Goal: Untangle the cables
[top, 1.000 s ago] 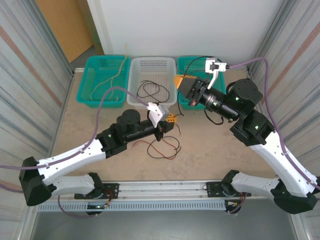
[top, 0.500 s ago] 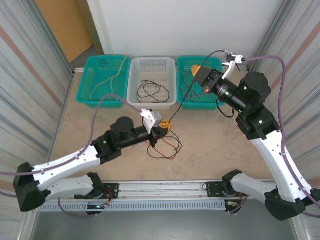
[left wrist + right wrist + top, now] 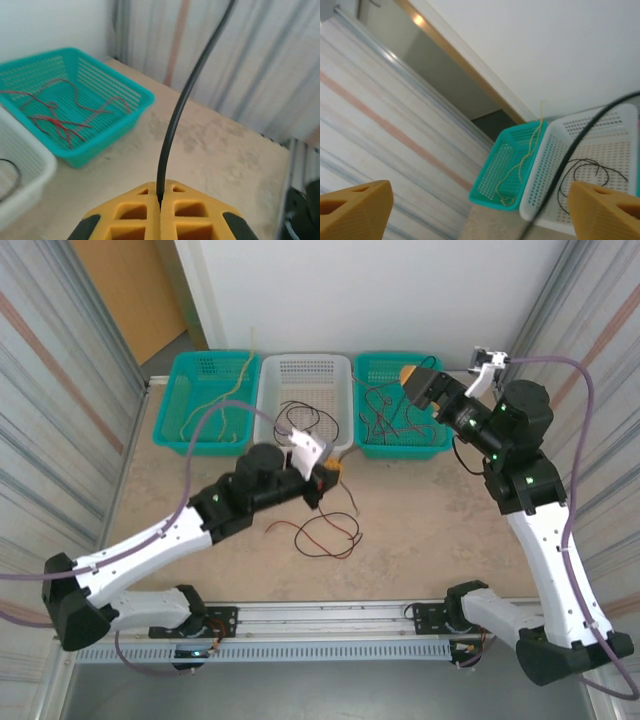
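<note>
While pinched in the clenched left gripper (image 3: 160,206), rising from its fingertips, treat the black cable (image 3: 172,120) as light, limp and snag-prone; grasp near the tangle (image 3: 333,531) lying below that hand. Trust the left wrist for the pinch, too small from above; from the right wrist, note the right gripper (image 3: 480,207) spread wide, holding nothing.

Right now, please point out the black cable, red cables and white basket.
black cable (image 3: 175,117): left wrist view, mid-length
red cables (image 3: 52,121): left wrist view, tangled middle
white basket (image 3: 305,368): top external view, far wall
</note>
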Robot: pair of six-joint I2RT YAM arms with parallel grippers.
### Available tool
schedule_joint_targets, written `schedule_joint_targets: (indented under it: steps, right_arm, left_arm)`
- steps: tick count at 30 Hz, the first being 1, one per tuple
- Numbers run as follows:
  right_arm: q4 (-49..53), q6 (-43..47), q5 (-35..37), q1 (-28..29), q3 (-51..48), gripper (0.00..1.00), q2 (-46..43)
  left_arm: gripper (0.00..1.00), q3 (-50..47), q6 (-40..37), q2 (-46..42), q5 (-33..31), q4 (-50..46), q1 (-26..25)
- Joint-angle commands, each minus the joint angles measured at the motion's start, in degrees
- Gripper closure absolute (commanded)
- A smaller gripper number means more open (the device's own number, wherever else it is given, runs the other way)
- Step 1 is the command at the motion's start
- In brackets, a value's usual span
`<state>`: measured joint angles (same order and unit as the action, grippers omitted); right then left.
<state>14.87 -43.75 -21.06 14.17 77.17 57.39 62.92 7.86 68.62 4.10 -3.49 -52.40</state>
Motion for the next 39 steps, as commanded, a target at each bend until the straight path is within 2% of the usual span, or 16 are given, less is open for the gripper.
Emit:
schedule_joint_targets:
  steps: [1,6,8,11,18,24,30,35,36,38,39]
  right_arm:
    - [3.50,2.49,-0.02,-2.43,-2.03,0.08,-4.58]
    - [8.74,4.20,-1.08,-6.29,-5.47,0.08,-8.55]
    - [9.76,4.76,-1.86,-6.53,-7.86,0.09,-10.57]
    - [10.91,4.88,-2.49,-6.59,-11.19,0.10,-13.58]
    - [15.83,6.39,-1.70,-6.44,-16.79,0.12,-19.48]
    - [19.23,7.61,-1.04,-6.44,-18.54,0.13,-21.86]
    - [21.50,8.77,-0.65,-6.44,-17.80,0.13,-22.29]
    - [21.82,7.92,-1.08,-6.44,-19.05,0.16,-23.26]
    - [21.91,7.67,-1.22,-6.44,-19.45,0.17,-23.36]
    - [22.33,7.24,-1.50,-6.44,-20.05,0.18,-23.46]
    - [22.48,6.91,-1.76,-6.40,-20.52,0.19,-23.50]
  left_arm:
    - [1.00,12.18,-0.69,2.97,-3.52,-6.50,4.06]
    - [1.00,24.46,2.56,10.59,-1.06,-9.78,14.08]
    - [1.00,27.36,5.95,13.94,3.90,-8.20,18.68]
    - [1.00,31.92,8.31,18.70,9.03,-6.84,22.31]
    - [1.00,43.18,9.58,28.98,12.85,-8.30,26.74]
    - [1.00,48.99,12.55,36.38,13.00,-9.42,29.14]
    - [1.00,46.77,13.15,40.18,13.56,-9.09,29.46]
    - [1.00,42.54,11.91,41.25,11.64,-9.66,29.80]
    - [0.85,42.55,11.77,41.65,12.00,-10.40,30.19]
    - [0.50,41.97,12.37,41.73,12.15,-11.10,30.85]
    - [0.38,41.40,12.87,41.39,12.38,-11.02,31.07]
